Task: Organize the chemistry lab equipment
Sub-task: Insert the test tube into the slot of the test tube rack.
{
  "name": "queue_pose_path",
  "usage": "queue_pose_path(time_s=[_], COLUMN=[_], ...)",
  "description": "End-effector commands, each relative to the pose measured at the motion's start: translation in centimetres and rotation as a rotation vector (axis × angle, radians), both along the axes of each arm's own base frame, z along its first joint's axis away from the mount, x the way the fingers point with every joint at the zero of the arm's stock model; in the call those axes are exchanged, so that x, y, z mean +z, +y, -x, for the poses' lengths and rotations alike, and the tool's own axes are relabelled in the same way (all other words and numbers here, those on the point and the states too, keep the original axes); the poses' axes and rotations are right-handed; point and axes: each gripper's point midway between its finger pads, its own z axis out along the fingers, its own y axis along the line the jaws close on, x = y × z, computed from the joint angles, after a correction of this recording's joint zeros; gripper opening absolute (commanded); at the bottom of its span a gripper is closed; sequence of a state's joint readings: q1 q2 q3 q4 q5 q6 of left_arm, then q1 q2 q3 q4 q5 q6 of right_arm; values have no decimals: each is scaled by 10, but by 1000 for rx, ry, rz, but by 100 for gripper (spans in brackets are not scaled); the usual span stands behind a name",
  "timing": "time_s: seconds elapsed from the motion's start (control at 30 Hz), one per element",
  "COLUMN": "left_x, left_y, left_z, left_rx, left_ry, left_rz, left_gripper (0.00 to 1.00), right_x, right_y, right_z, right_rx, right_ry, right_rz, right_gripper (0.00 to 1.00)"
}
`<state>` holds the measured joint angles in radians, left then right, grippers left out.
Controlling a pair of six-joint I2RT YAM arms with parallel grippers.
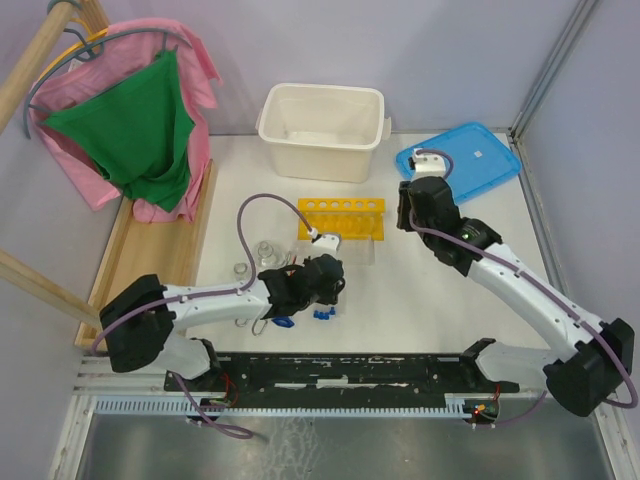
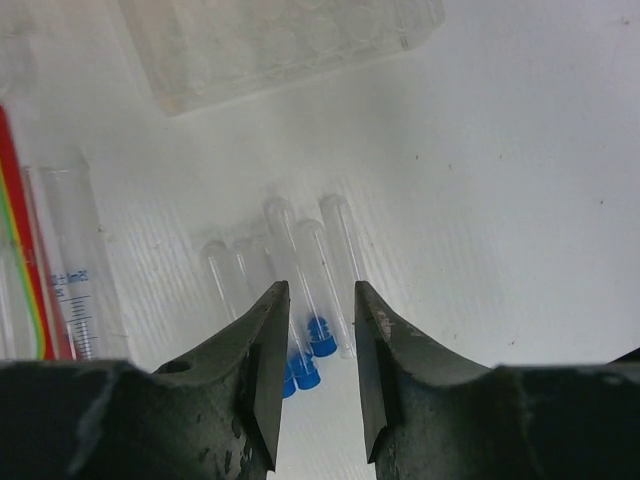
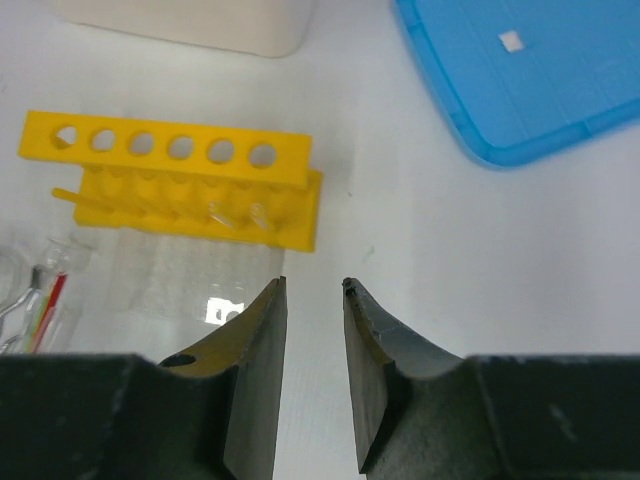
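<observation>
Several small clear tubes with blue caps (image 2: pixel 312 262) lie side by side on the white table. My left gripper (image 2: pixel 318 292) hangs open just above them, holding nothing; it shows in the top view (image 1: pixel 334 290) with the caps (image 1: pixel 322 315) beside it. The yellow test-tube rack (image 1: pixel 340 218) lies in front of the tub and also shows in the right wrist view (image 3: pixel 180 180). My right gripper (image 3: pixel 313 287) (image 1: pixel 403 216) is open and empty, right of the rack. A thin red rod (image 2: pixel 25 250) and a graduated glass tube (image 2: pixel 75 260) lie left of the tubes. Small glass flasks (image 1: pixel 264 252) stand left of the rack.
A large white tub (image 1: pixel 322 130) stands at the back. A flat blue lid (image 1: pixel 458 162) lies at the back right. A clear plastic tray (image 2: pixel 290 40) lies between rack and tubes. A wooden frame with pink and green cloths (image 1: pixel 140 130) is on the left.
</observation>
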<state>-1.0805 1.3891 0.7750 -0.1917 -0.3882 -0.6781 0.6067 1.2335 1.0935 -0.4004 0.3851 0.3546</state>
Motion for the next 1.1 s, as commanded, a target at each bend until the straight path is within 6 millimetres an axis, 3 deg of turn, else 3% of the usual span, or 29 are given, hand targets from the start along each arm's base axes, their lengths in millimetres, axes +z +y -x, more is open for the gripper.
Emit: queue_pose_path(time_s=[0.0, 0.33, 0.63, 0.93, 1.07], left_x=[3, -22, -42, -55, -61], left_y=[-27, -53, -42, -45, -45], left_z=[5, 19, 19, 21, 21], left_rx=[-7, -41, -8, -14, -17], left_ry=[37, 80, 92, 109, 117], left_rz=[48, -24, -127, -159, -171], left_gripper=[39, 37, 35, 34, 23], right_x=[-22, -43, -49, -53, -55], right_y=[-45, -56, -54, -52, -50], right_z=[27, 43, 43, 42, 42], right_rx=[-157, -178, -171, -164, -153], right_ry=[58, 96, 104, 110, 119], right_rz=[76, 85, 80, 85, 84], right_gripper=[37, 37, 37, 37, 37])
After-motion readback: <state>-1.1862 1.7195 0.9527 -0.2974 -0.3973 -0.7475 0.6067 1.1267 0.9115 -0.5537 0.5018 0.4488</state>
